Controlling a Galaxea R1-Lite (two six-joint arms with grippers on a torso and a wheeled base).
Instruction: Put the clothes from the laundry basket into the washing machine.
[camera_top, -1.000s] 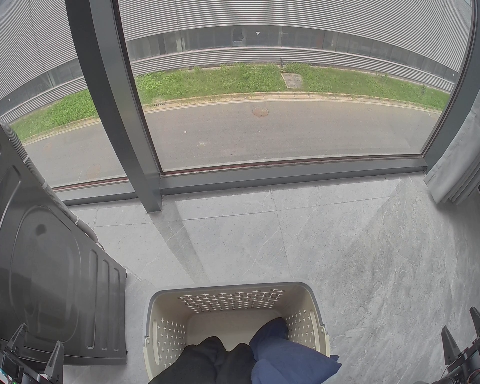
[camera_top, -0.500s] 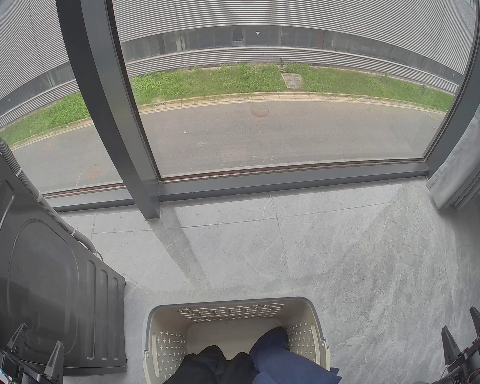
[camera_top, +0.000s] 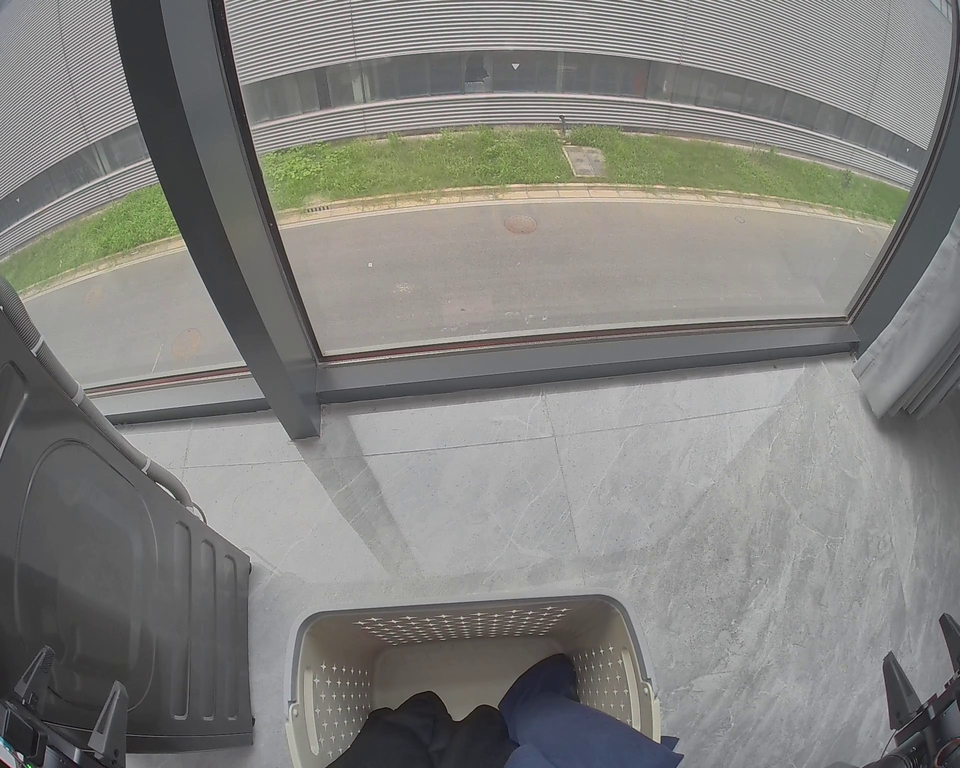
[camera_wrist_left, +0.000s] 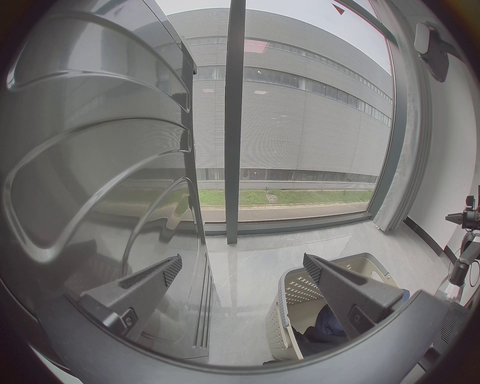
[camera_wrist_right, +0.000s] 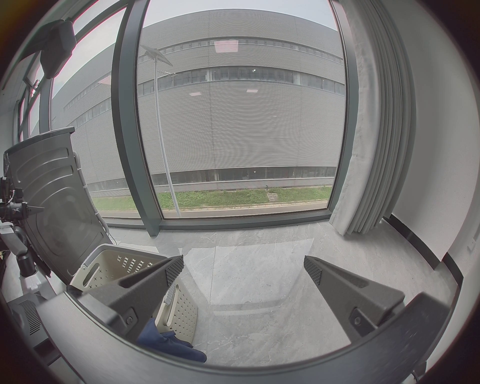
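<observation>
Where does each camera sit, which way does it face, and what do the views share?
Head view: on the head, looking forward and down at the laundry basket and window; left gripper and right gripper at the lower corners.
Left wrist view: on the left wrist, facing the window between open fingers, washing machine alongside.
Right wrist view: on the right wrist, facing window and curtain between open fingers.
Shared: all show laundry basket and window.

Grey tiled floor meets a big window; pale curtain at its right
</observation>
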